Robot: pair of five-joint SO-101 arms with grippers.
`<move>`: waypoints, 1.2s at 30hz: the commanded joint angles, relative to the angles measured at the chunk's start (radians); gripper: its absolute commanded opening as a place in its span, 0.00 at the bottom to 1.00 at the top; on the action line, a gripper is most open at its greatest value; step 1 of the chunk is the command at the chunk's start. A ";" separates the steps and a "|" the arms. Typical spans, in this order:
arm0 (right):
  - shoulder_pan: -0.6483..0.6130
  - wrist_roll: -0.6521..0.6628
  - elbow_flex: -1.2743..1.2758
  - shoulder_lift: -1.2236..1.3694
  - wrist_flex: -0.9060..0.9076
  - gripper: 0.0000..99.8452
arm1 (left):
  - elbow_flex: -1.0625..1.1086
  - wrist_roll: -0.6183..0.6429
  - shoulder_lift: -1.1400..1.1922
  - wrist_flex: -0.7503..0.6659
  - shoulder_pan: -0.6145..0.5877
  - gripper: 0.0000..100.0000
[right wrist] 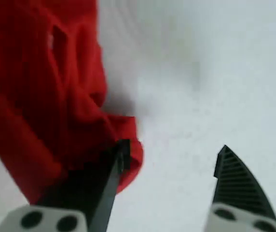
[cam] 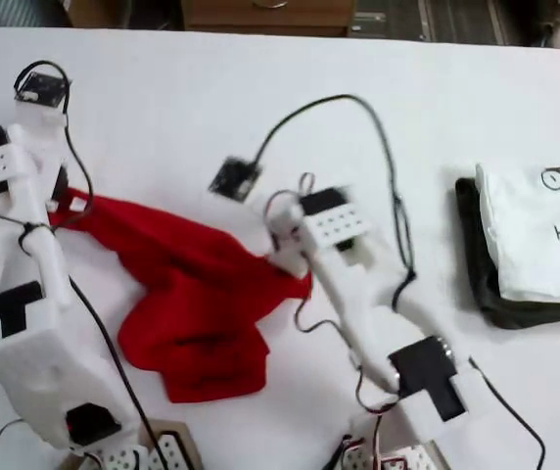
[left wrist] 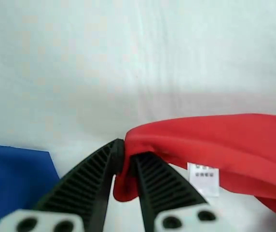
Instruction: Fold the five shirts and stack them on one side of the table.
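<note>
We see our left tool [left wrist: 126, 151] clamped on a fold of the red shirt [cam: 197, 304], which lies crumpled on the surface [cam: 260, 69] toward 7 o'clock. Our right tool [right wrist: 173, 145] gapes wide at the shirt's edge, touching it on one side. At 3 o'clock a folded white shirt [cam: 539, 235] rests on a dark shirt [cam: 476, 264].

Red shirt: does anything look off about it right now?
Yes. The red shirt lies bunched, not spread flat. The left tool pinches one edge; the right tool is open at another edge, holding nothing.
</note>
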 commanded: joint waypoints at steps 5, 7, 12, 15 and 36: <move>-0.206 -0.011 -0.043 -0.058 0.223 0.29 | -0.051 -0.005 -0.009 -0.029 -0.008 0.02; -0.245 -0.011 -0.021 -0.094 0.254 0.29 | -0.051 -0.005 -0.009 -0.029 -0.008 0.02; -0.254 -0.008 0.089 -0.177 0.231 0.29 | -0.051 -0.005 -0.009 -0.029 -0.008 0.02; -0.237 -0.005 0.166 -0.206 0.209 0.29 | -0.051 -0.005 -0.009 -0.029 -0.008 0.02; -0.203 -0.009 0.261 -0.390 0.283 0.25 | -0.051 -0.005 -0.009 -0.031 -0.008 0.02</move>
